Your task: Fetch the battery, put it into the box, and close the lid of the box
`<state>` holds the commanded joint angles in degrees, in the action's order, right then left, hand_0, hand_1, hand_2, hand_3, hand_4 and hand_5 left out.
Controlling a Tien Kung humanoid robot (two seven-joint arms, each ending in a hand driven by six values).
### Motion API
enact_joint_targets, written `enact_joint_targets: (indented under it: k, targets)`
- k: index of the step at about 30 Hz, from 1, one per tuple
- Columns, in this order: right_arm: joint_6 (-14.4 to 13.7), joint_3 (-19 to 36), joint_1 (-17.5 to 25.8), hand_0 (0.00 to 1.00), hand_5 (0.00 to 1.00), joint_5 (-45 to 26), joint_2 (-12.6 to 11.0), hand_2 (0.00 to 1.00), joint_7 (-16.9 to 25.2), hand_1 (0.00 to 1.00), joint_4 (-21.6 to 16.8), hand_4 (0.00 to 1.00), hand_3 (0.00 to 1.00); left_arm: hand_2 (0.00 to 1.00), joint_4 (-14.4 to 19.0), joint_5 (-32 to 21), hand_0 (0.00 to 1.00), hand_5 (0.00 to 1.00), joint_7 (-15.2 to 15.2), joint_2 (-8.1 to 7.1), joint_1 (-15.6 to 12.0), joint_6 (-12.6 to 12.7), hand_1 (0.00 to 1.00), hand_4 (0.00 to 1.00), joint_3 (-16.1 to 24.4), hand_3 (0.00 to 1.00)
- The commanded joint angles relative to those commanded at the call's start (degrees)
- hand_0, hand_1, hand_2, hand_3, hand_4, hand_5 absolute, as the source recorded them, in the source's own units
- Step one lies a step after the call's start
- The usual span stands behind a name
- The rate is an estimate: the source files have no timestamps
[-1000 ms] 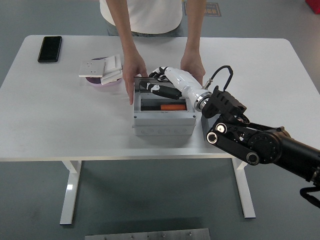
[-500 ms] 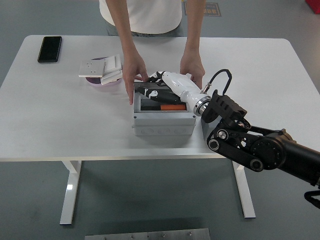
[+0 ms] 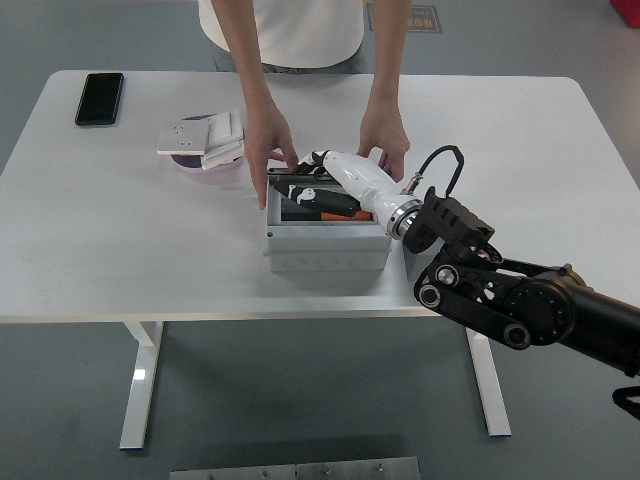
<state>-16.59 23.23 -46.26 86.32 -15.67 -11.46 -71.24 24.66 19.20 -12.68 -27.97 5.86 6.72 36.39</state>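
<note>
Right hand [image 3: 322, 186], white shell with black fingers, is reaching in over the open top of the grey box [image 3: 327, 245] from the box's right side. Fingers are curled down over the dark lid [image 3: 300, 184], which sits tilted at the back of the opening; whether they actually grip it or just rest on it, can't tell. Right below the hand, inside the box, the orange battery [image 3: 322, 214] lies flat along the floor, partly covered by the fingers. The black right arm [image 3: 520, 300] trails off to the lower right, a cable looping just behind the wrist.

Person standing at the far side of the table [image 3: 120, 230], both hands on the box. One of the person's hands [image 3: 268, 145] is just left of the robot hand, pressed along the box's left wall with fingers near the lid's back corner. Person's other hand [image 3: 384, 137] is just behind the robot's wrist, at the box's back right corner.

Further left of the hand: a stack of white switch plates [image 3: 205, 137] on a purple dish [image 3: 205, 163], near the person's hand. Well off to the far left, a black phone [image 3: 100, 97] lying flat. Left arm not visible.
</note>
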Motion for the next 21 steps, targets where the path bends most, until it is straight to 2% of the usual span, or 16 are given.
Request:
enact_joint_targets:
  k: [2,21]
  targets:
    - [0.01,-0.04,0.02,0.616,0.998,0.0,-0.03,0.676,-0.03,0.634,-0.01,0.868,0.691,0.584,0.0,0.02,0.639,0.002,-0.01,-0.02,-0.01,0.01,0.739,0.387,0.02,0.519]
    - [0.55,-1.77,0.54,0.606,0.998,-0.3,0.47,0.665,-0.35,0.617,0.21,0.872,0.684,0.584,-0.01,0.14,0.638,0.002,-0.06,0.02,-0.14,-0.02,0.739,0.385,0.07,0.518]
